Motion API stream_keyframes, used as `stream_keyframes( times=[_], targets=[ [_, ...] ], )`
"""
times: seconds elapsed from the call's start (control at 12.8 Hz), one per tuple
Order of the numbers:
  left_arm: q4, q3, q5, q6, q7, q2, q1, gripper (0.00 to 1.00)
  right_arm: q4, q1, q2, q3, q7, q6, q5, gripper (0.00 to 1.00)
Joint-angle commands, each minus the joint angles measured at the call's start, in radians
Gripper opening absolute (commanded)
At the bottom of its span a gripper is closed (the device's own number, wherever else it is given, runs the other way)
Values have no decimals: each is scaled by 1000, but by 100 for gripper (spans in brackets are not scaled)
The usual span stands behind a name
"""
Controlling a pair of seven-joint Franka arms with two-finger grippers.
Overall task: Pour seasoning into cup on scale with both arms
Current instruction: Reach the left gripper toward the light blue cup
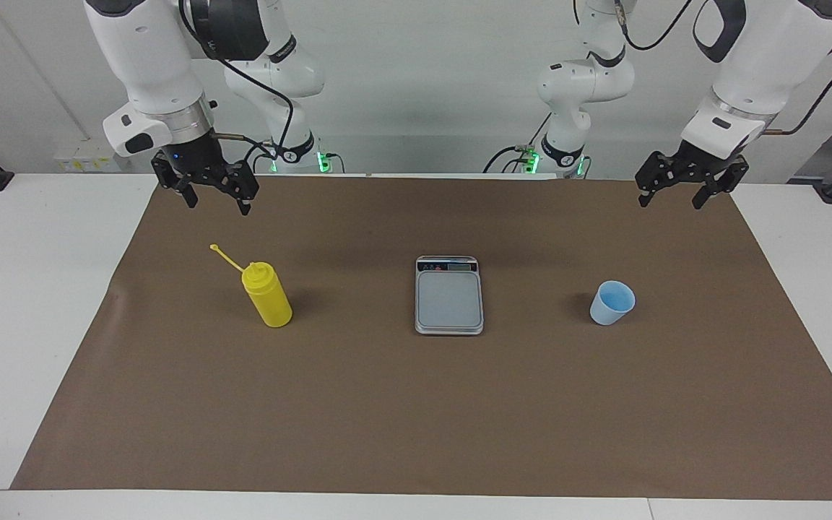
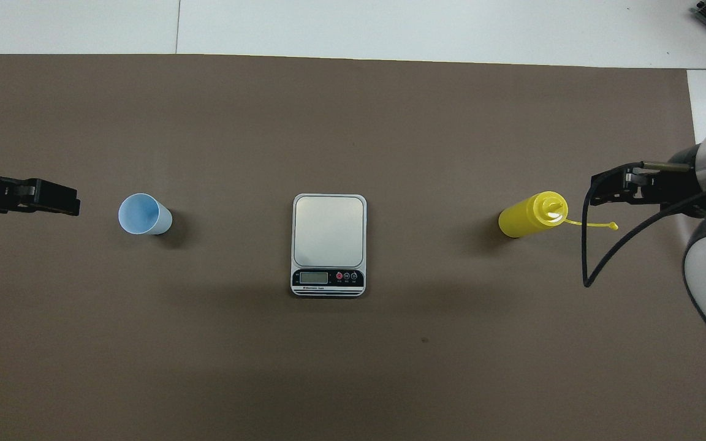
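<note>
The yellow seasoning bottle (image 1: 268,296) stands upright on the brown mat toward the right arm's end, its cap strap sticking out; it also shows in the overhead view (image 2: 527,215). The silver-grey scale (image 1: 449,296) lies mid-mat with nothing on it (image 2: 328,236). The light blue cup (image 1: 612,303) stands upright on the mat toward the left arm's end (image 2: 143,214), apart from the scale. My right gripper (image 1: 217,207) hangs open and empty above the mat beside the bottle (image 2: 595,193). My left gripper (image 1: 669,203) hangs open and empty above the mat beside the cup (image 2: 71,202).
The brown mat (image 1: 416,419) covers most of the white table (image 1: 26,289). A black cable (image 2: 586,257) loops down from the right arm near the bottle. Both arm bases stand at the robots' edge of the table.
</note>
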Motion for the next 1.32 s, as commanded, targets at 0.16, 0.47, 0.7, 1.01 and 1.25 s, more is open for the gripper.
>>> stream_keyframes(
  times=[0.16, 0.47, 0.7, 1.01, 1.25],
  targets=[
    [-298, 4, -13, 270, 1, -94, 16, 100, 13, -9, 9, 3, -19, -9, -2, 100],
    [-325, 4, -13, 393, -64, 20, 42, 100, 13, -9, 9, 3, -19, -9, -2, 100],
    [-454, 4, -13, 589, -173, 38, 40, 100, 13, -9, 9, 3, -19, -9, -2, 100],
    [-571, 2, -14, 714, -227, 39, 57, 100, 13, -9, 9, 3, -19, -9, -2, 100],
    [-569, 2, -14, 784, -244, 88, 53, 100, 13, -9, 9, 3, -19, -9, -2, 100]
  ],
)
